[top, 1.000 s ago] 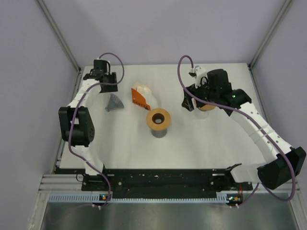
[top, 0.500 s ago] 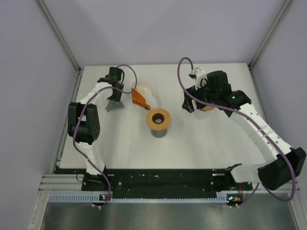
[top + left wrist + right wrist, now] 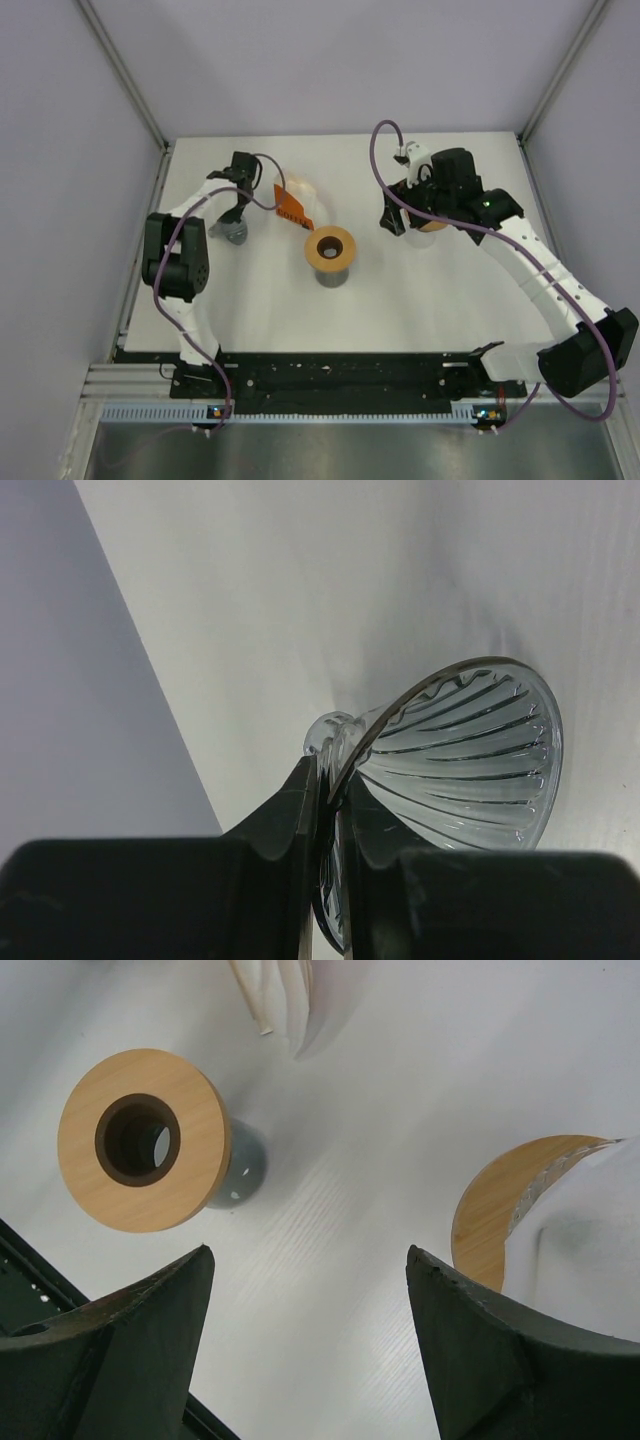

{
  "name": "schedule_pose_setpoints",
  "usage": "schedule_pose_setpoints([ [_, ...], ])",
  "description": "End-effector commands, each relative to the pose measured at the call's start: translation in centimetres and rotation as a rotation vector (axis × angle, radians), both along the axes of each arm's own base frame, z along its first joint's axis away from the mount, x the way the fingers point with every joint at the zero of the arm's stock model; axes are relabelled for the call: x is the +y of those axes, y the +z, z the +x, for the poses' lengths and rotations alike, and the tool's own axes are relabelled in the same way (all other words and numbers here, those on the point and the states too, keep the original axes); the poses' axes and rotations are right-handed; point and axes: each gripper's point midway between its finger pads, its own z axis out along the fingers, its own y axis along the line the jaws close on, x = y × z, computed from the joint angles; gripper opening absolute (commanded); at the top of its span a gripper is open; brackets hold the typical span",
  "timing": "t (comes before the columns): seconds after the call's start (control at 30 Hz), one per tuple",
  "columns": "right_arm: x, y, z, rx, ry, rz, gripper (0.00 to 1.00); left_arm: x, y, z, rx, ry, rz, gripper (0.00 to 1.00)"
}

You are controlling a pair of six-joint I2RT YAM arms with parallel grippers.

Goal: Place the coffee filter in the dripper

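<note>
The dripper (image 3: 470, 750) is a clear ribbed glass cone lying on its side at the table's back left, seen as a grey cone (image 3: 236, 233) from above. My left gripper (image 3: 333, 780) is shut on the dripper's rim, one finger inside the cone and one outside; from above the left gripper (image 3: 236, 214) covers part of it. The coffee filter (image 3: 299, 188) is a white paper stack in an orange wrapper just right of the dripper, its white edge (image 3: 285, 995) showing at the top of the right wrist view. My right gripper (image 3: 310, 1255) hangs open over the table.
A grey stand with a wooden ring top (image 3: 330, 249) sits mid-table, also in the right wrist view (image 3: 140, 1140). A wooden disc (image 3: 495, 1210) with something white on it lies under the right gripper (image 3: 392, 222). Pale grey walls and metal rails enclose the table.
My left gripper swung right and down from the back-left corner onto the dripper and closed on its rim. The right arm has not moved.
</note>
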Motion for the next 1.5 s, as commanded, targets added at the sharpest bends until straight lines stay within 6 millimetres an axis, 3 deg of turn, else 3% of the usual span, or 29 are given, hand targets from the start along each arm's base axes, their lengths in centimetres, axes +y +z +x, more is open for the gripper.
schedule_pose_setpoints([
  [0.0, -0.2, 2.0, 0.2, -0.066, -0.006, 0.037, 0.77, 1.5, 5.3, 0.7, -0.124, 0.016, 0.052, 0.0],
  [0.1, -0.3, 2.5, 0.2, -0.08, -0.011, 0.037, 0.78, 2.1, 8.5, 1.3, -0.194, 0.037, -0.021, 0.0],
  [0.23, -0.5, 2.9, 0.0, -0.092, -0.014, 0.043, 0.78, 1.8, 14.8, 2.1, -0.327, 0.06, -0.241, 0.0],
  [0.37, -0.4, 3.0, -0.2, -0.085, -0.015, 0.057, 0.78, -3.0, 20.6, 1.5, -0.421, -0.068, -0.535, 0.0],
  [0.43, -0.3, 3.3, -0.2, -0.091, -0.011, 0.063, 0.78, -7.0, 22.9, 0.2, -0.412, -0.183, -0.735, 0.0],
  [0.57, -0.2, 3.3, -0.2, -0.092, -0.008, 0.066, 0.78, -13.1, 25.5, -3.2, -0.292, -0.355, -1.003, 0.0],
  [0.73, -0.2, 2.9, -0.2, -0.089, -0.011, 0.062, 0.78, -20.7, 25.4, -8.4, -0.09, -0.598, -1.107, 0.0],
  [0.83, -0.1, 2.7, -0.2, -0.071, -0.029, 0.08, 0.78, -24.4, 24.7, -11.5, 0.003, -0.738, -1.124, 0.0],
  [0.9, -0.2, 2.7, -0.3, -0.071, -0.031, 0.081, 0.78, -26.0, 24.1, -12.4, 0.037, -0.793, -1.121, 0.0],
  [1.07, -0.3, 2.5, -0.5, -0.07, -0.033, 0.08, 0.78, -27.9, 21.9, -12.6, 0.091, -0.823, -1.134, 0.0],
  [1.47, -0.5, 2.1, -0.5, -0.071, -0.039, 0.07, 0.78, -29.1, 16.0, -10.6, 0.193, -0.745, -1.09, 0.0],
])
